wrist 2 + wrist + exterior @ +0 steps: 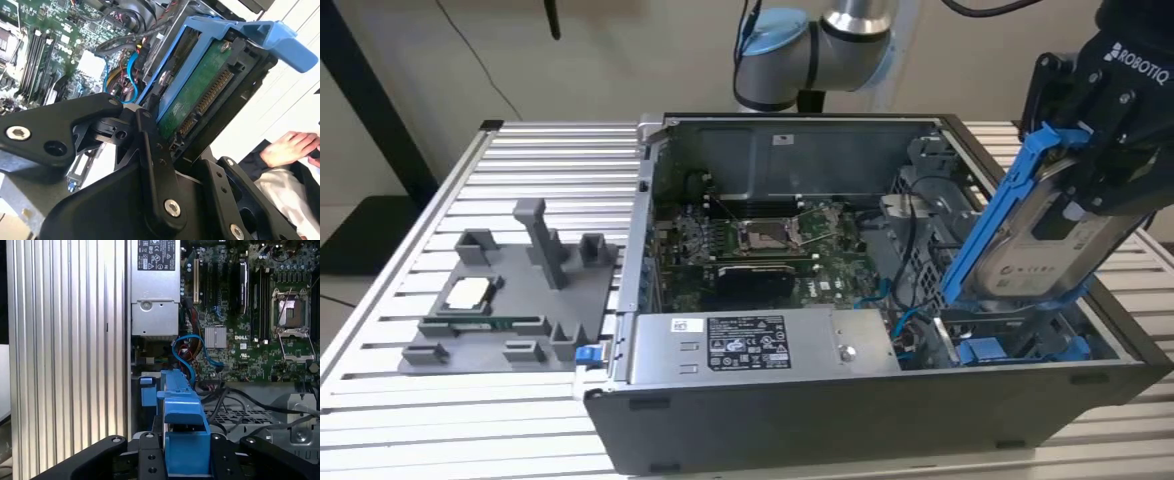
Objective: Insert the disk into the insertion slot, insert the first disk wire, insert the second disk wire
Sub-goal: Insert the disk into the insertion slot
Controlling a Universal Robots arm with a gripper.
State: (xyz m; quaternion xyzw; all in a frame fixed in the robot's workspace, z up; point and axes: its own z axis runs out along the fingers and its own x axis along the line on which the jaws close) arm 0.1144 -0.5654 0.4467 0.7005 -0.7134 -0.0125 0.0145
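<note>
Clamping jaws on disk (1034,250). Holding it tilted, almost on edge, over open computer case (854,420) on table (520,420). Hovering above insertion slot (1007,345) at exterior view's right, not yet entering.

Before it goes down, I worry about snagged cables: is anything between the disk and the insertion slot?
Nothing visible does. The disk, shut in the jaws, hangs tilted with its lower end just above the insertion slot; the blue cable lies beside the bay, not under it.
</note>
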